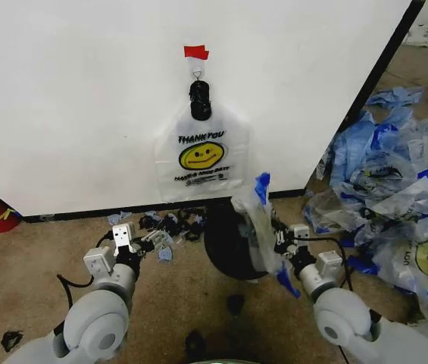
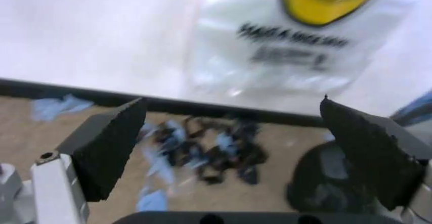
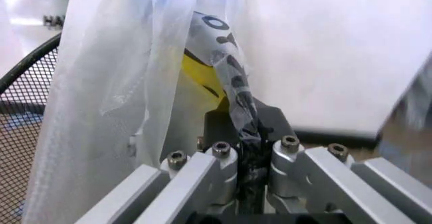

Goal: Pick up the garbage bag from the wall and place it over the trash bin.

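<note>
Clamped in right gripper [image 3: 248, 166]: garbage bag [image 1: 257, 220], long axis upright, blue handle up, hanging beside trash bin [image 1: 227, 244]. Left gripper [image 1: 144, 241] low, forward, jaws spread wide, near wall [image 1: 85, 106].

Trash bin [image 1: 229, 243] before the wall [image 1: 85, 98], garbage bag [image 1: 263, 220] on its right, scraps [image 1: 172, 224] left

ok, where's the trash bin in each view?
Head: trash bin on the floor, lower centre.
Left wrist: dark round shape partly behind a finger of the open left hand.
Right wrist: black mesh beside the garbage bag.
Shared: black baseboard behind it.
</note>
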